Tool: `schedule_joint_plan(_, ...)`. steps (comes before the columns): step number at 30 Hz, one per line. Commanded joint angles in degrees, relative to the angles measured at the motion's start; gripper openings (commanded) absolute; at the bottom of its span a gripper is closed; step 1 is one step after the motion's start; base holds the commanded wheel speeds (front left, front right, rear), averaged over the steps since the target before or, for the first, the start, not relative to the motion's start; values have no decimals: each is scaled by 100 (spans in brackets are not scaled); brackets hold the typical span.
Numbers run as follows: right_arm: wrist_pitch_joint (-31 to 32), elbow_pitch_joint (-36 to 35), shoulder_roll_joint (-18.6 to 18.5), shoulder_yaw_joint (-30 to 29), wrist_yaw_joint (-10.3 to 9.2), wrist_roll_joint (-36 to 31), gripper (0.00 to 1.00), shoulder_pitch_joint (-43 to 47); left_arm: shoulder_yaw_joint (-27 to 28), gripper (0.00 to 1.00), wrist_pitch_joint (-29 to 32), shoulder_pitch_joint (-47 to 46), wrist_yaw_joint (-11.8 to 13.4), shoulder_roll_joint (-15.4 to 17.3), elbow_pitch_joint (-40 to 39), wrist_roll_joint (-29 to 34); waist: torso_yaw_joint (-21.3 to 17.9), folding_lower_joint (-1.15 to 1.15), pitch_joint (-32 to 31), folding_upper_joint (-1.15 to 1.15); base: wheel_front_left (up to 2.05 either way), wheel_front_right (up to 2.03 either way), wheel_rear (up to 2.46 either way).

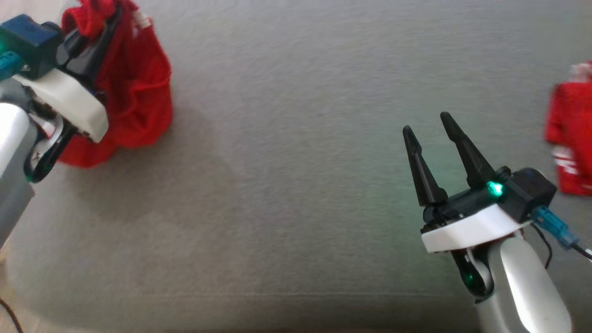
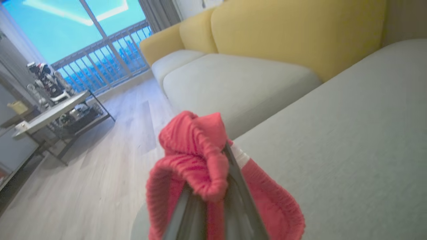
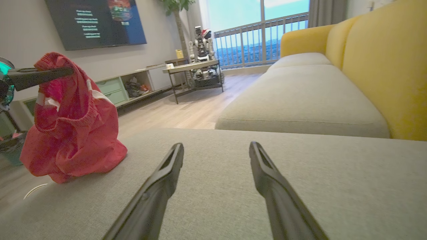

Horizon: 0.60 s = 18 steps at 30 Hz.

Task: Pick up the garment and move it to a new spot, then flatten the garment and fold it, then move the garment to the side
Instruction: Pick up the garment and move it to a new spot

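Note:
A red knitted garment (image 1: 134,92) with white bands hangs bunched at the far left of the grey cushion (image 1: 296,138), its lower part hanging above the fabric. My left gripper (image 1: 113,16) is shut on its upper edge. In the left wrist view the red knit (image 2: 193,146) drapes over the closed left gripper (image 2: 224,156). The right wrist view shows the garment (image 3: 73,133) hanging from the left gripper (image 3: 68,71). My right gripper (image 1: 426,122) stands open and holds nothing at the lower right, low over the cushion, far from the garment; its fingers (image 3: 160,180) spread wide.
A second red-and-white cloth item (image 1: 571,134) lies at the cushion's right edge. The cushion's front edge runs along the bottom of the head view. A yellow sofa back (image 3: 383,66) rises on one side; a side table (image 3: 191,68) stands on the wooden floor beyond.

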Motion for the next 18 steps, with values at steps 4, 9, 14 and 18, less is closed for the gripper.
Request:
schedule_joint_plan(4, -54, -245, 38, 169, -2, 186, 100, 25, 337, 0, -3, -432, 233, 396, -634, 45, -843, 1, -437, 0, 0, 0, 0)
schedule_joint_plan(9, -54, -365, 38, 185, -2, 357, 100, 16, 360, 0, 61, -528, 474, 463, -1356, 203, -1552, 1, -500, 0, 0, 0, 0)
schedule_joint_plan(14, -54, -452, 38, 95, -2, 485, 100, -66, 380, 0, 138, -674, 640, 414, -1936, 307, -2135, 1, -498, 0, 0, 0, 0)
schedule_joint_plan(18, -54, -529, 38, 18, -2, 550, 100, -90, 303, 0, 137, -649, 748, 413, -2244, 465, -2411, 1, -431, 0, 0, 0, 0)
